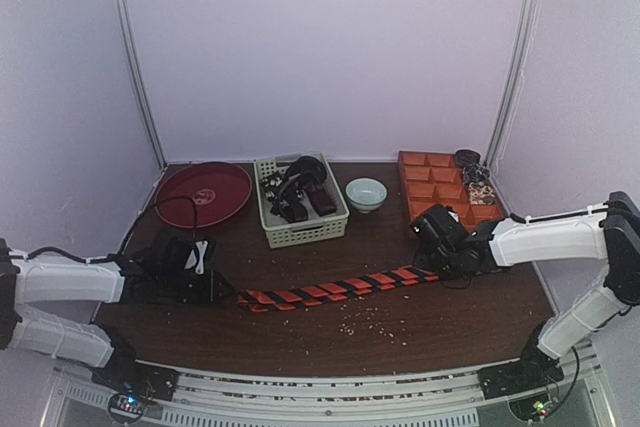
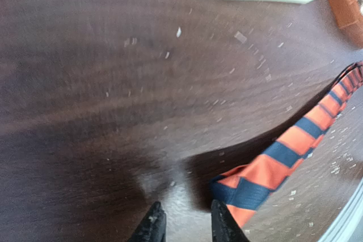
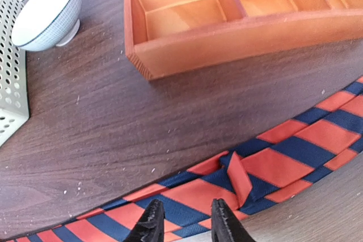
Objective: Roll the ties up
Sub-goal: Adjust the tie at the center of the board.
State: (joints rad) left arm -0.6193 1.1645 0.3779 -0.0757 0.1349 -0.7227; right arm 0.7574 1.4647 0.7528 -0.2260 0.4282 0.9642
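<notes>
An orange-red and dark striped tie (image 1: 340, 287) lies stretched flat across the front of the table, running left to right. My left gripper (image 1: 226, 291) is at the tie's left end. In the left wrist view this gripper (image 2: 184, 222) is open with only bare table between its fingers, and the tie's end (image 2: 255, 182) lies just right of the right finger. My right gripper (image 1: 432, 265) hovers at the tie's right part. In the right wrist view it (image 3: 184, 222) stands open just over the striped tie (image 3: 272, 162), where a small fold shows. Dark ties (image 1: 298, 193) lie in the basket.
At the back stand a red round plate (image 1: 203, 192), a pale perforated basket (image 1: 300, 235), a small bowl (image 1: 366, 193) and an orange compartment tray (image 1: 440, 187) close behind the right gripper. Pale crumbs (image 1: 365, 322) dot the table in front of the tie.
</notes>
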